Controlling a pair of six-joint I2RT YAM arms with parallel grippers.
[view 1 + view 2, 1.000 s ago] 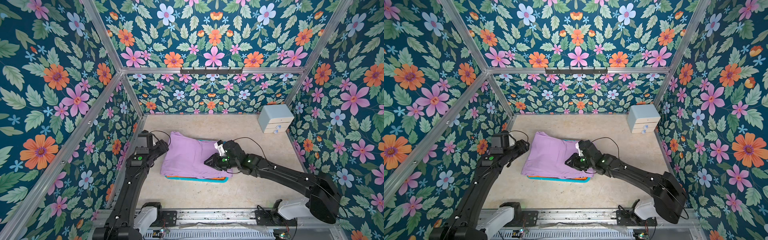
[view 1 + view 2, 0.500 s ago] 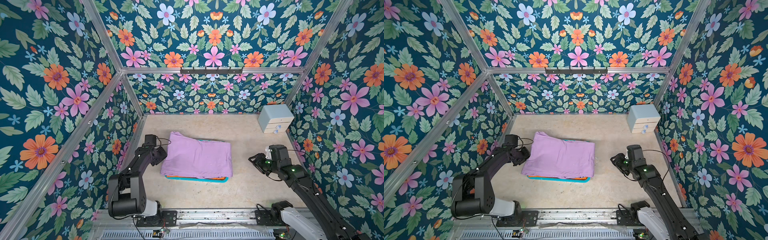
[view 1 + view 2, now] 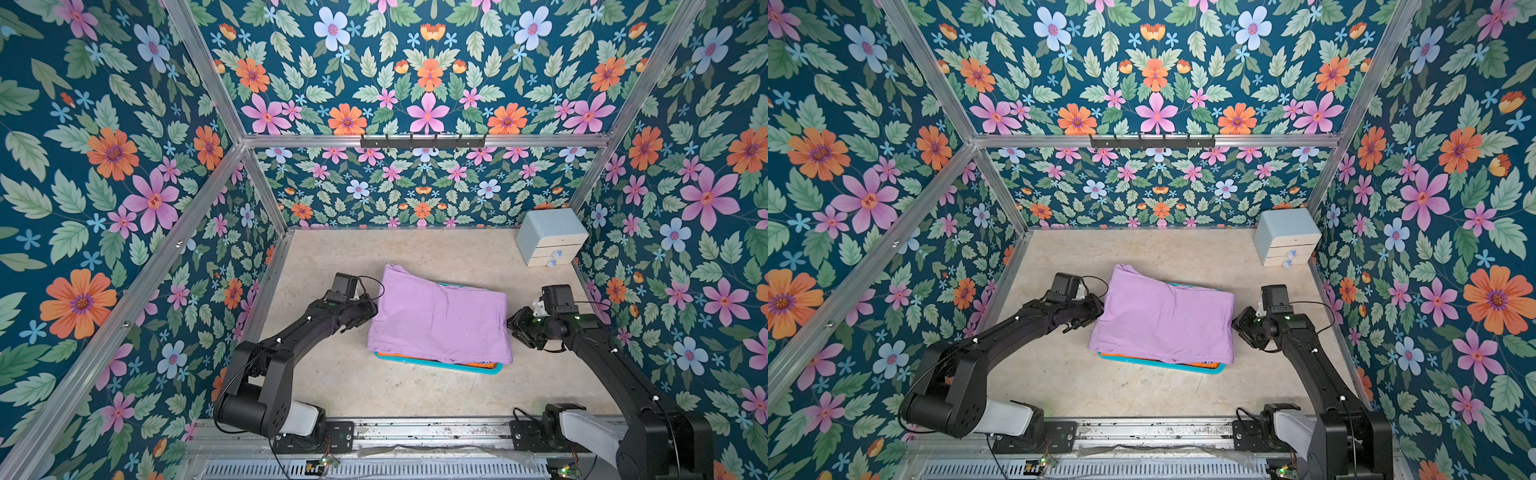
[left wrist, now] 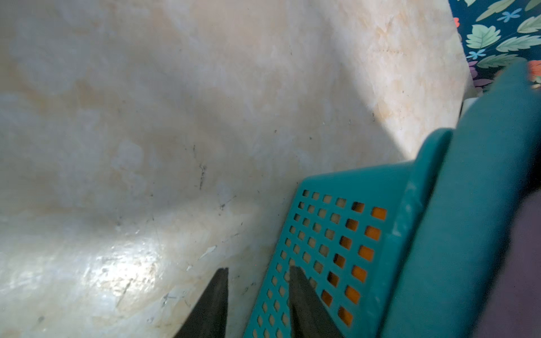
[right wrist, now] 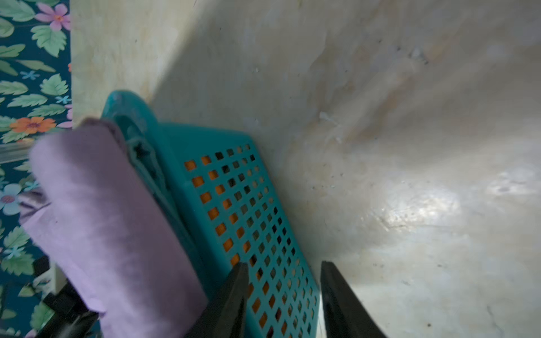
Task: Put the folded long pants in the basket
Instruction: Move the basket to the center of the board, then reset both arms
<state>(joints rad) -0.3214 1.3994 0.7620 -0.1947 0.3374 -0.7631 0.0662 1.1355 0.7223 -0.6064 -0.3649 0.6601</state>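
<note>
The lilac pants point(image 3: 440, 320) have shifted to the right together with the basket point(image 4: 351, 181), and both arms have moved. A second ago the right claw point(image 5: 284, 263) was over the cloth at the basket's right end, with the left claw point(image 4: 257, 270) at its left end. Half a second ago both had pulled clear of the basket. Now both are back, low beside its two short ends, tips close to the mesh walls; I can't tell if they touch. Both claws have fingers apart, with nothing clamped and no cloth held.

Stack state: lilac is on top, hiding nearly the whole basket and overhanging its left end and far side. Under it, orange pants point(image 4: 379, 213) show through the mesh holes and along the near rim. At the right-end rim a turquoise fold point(image 5: 143, 155) sits beneath the lilac. Khaki: can't confirm.

My read: drop-off is done, with no pants left on the counter point(image 3: 374, 399). What's still open is seating, since the lilac rides on the rim, not inside it. Arms flanking the basket suggests a tuck or square-up next. Risk: snagging the overhang and dragging the top layer off.
</note>
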